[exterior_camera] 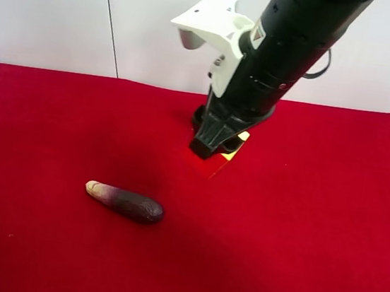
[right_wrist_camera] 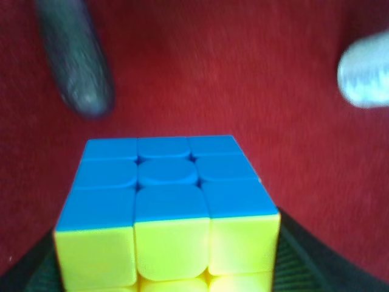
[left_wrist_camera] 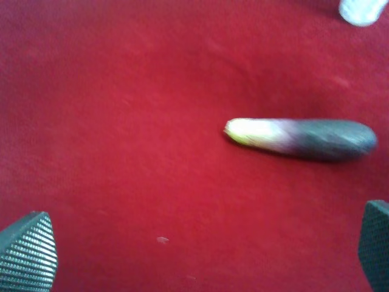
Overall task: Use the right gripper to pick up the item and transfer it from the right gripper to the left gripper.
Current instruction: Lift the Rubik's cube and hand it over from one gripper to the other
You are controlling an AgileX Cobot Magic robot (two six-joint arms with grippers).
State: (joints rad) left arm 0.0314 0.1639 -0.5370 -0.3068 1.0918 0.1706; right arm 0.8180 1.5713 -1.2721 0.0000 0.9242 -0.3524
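Note:
The puzzle cube (right_wrist_camera: 170,194), blue on top and yellow toward the camera, fills the lower right wrist view between the two dark fingers of my right gripper (right_wrist_camera: 176,267), whose pads press against its sides. In the exterior high view the right gripper (exterior_camera: 213,145) is raised over the red cloth at centre, and only a yellow corner of the cube (exterior_camera: 238,144) shows beside it. My left gripper (left_wrist_camera: 200,255) is open and empty above the cloth, and its textured fingertips (left_wrist_camera: 27,252) sit at the frame's corners. It is out of the exterior high view.
A dark purple-brown vegetable (exterior_camera: 125,202) lies on the red cloth (exterior_camera: 312,239), at the exterior high view's left of the cube; it shows in both wrist views (right_wrist_camera: 76,67) (left_wrist_camera: 304,137). A white can (right_wrist_camera: 364,70) (left_wrist_camera: 363,9) stands at the wrist views' edges.

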